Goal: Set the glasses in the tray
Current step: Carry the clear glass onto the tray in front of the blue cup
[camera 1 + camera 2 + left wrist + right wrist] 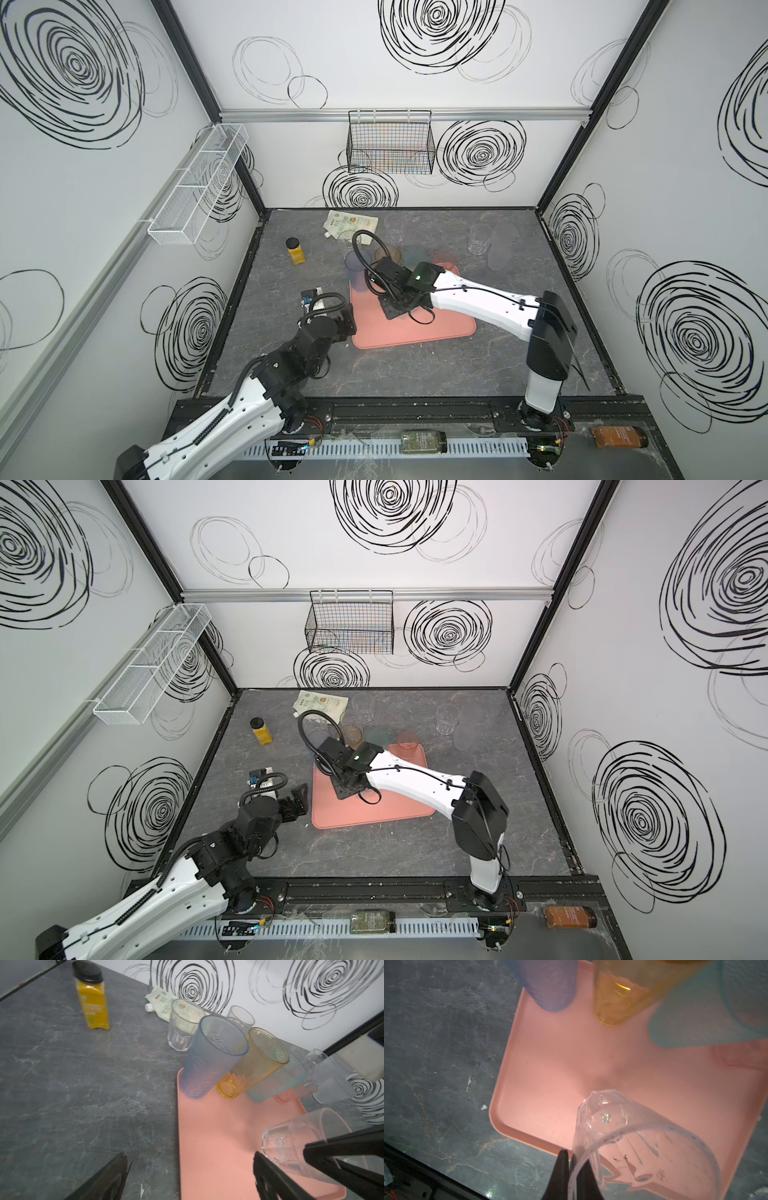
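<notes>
While the right gripper hangs over the middle of the salmon-pink tray at the centre of both top views, I read this as the set-down step for one more tumbler. The left gripper sits just off the tray's left edge, above the grey desk. Along the tray's upper edge crowd tinted glasses, and a short clear tumbler stands on the desk well to the upper right of the tray.

In the left wrist view, my left jaws stand wide apart with nothing between them. Beyond them a blue glass, an amber glass, a teal glass and a pink glass stand in a row along the tray's far end. Nearer, the clear faceted glass hangs over the tray's bare floor, base toward the tray, its rim end pinched by the right arm's jaws.

In the right wrist view, those jaws are closed on the glass wall at the rim, one inside and one outside. I cannot tell whether the base touches the tray.

Next, I judge, I should lower it until the base sits flat, then part the jaws and lift straight off so the inner jaw does not drag the rim.
</notes>
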